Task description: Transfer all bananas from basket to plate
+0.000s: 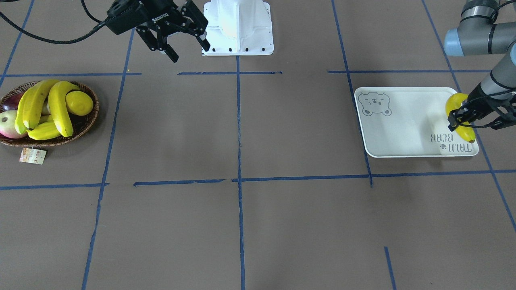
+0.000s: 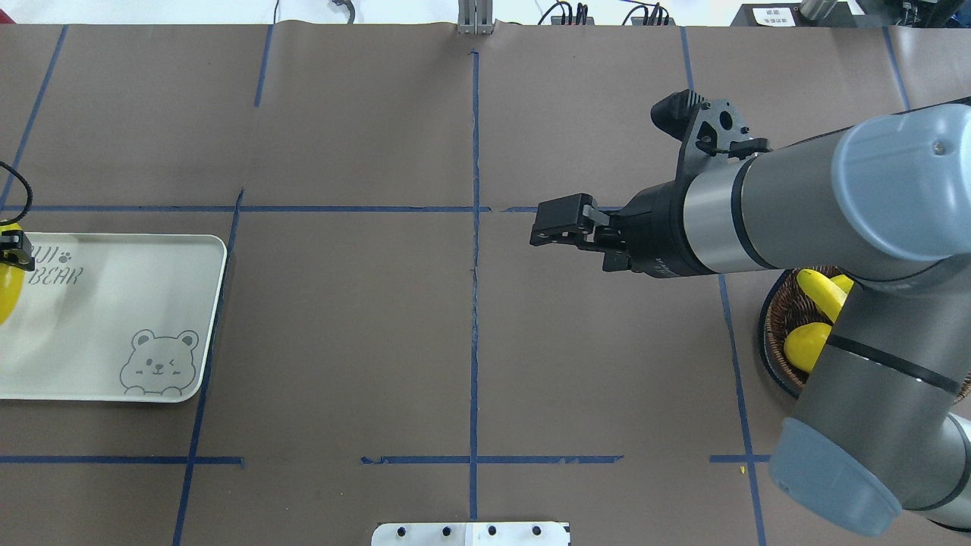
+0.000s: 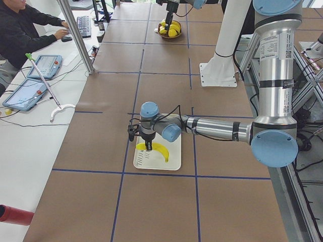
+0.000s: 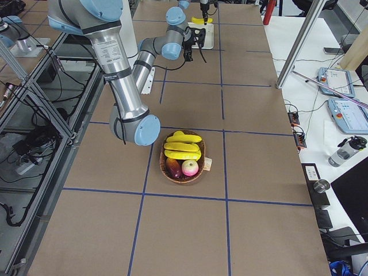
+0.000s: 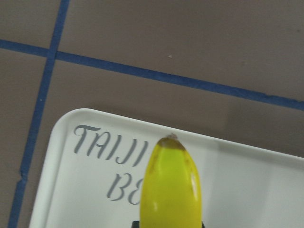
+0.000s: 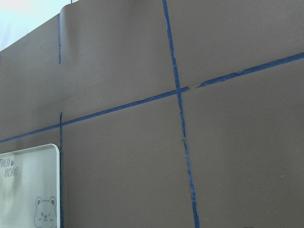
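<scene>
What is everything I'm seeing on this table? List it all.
basket: one, dark brown wicker, table's right-arm end
bananas in basket: three showing, yellow
short yellow fruit: one, yellow, in basket
round fruit: two, pink-green and dark red, in basket
paper tag: one, pale, beside basket
plate: one, pale with bear print, opposite end
held banana: one, yellow, at plate's lettered end
left gripper: one, black, shut on held banana
right gripper: one, black, open, empty

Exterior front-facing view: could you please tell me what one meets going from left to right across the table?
basket → right tool, open → white base → plate → banana gripped by the left tool at the plate's right end.
</scene>
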Robot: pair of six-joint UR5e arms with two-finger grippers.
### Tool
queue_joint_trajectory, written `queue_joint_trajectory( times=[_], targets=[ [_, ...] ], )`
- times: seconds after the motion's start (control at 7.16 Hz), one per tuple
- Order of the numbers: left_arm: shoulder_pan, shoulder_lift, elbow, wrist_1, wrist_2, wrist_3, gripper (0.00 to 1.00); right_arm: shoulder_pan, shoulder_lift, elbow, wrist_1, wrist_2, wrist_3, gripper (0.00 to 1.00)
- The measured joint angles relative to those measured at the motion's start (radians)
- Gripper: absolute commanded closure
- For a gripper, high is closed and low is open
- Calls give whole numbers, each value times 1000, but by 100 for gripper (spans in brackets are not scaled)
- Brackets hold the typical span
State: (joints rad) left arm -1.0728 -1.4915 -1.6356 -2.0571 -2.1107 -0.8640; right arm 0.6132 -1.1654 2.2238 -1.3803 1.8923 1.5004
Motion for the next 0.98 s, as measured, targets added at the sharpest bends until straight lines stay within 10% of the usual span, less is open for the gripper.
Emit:
queue_joint_trajectory(
  times=[0.84, 0.98],
  targets=[
    [9, 8, 1, -1, -8, -3, 89, 7, -32, 17, 0, 1, -3, 0],
    [14, 5, 0, -1, -9, -6, 32, 9, -33, 18, 0, 1, -3, 0]
  ],
)
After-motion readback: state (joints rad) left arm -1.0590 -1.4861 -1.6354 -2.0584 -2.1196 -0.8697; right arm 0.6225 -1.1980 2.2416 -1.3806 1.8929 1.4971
